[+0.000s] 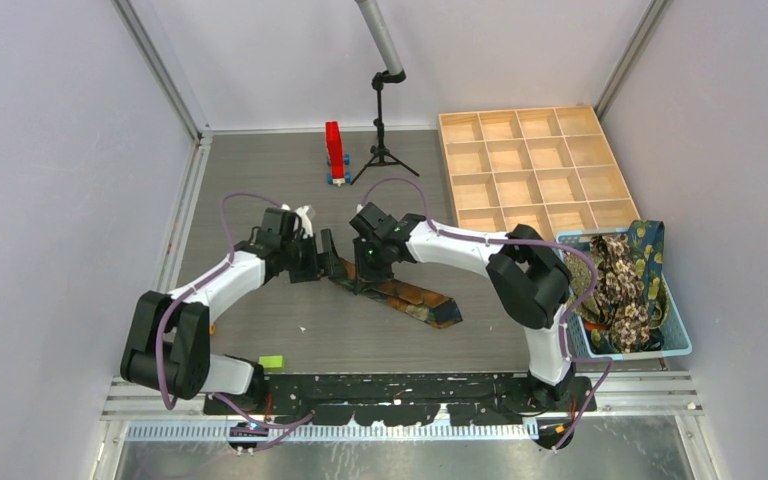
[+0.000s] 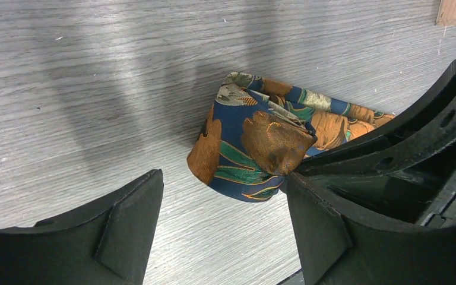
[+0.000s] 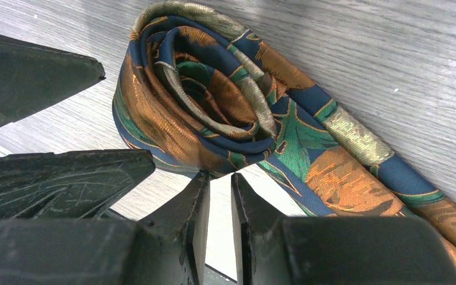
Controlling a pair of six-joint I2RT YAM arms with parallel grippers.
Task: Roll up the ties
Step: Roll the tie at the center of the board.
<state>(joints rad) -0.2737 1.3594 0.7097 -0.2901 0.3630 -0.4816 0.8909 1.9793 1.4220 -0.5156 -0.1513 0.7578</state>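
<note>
Navy tie (image 3: 214, 101) patterned with orange and green leaves, one end coiled into a roll, the rest lying flat on the grey bench (image 2: 83, 83). The left fingers (image 2: 124, 225) are spread wide, one touching the roll. The right fingers (image 3: 181, 231) nearly meet at its edge; I cannot tell whether they pinch cloth.
</note>
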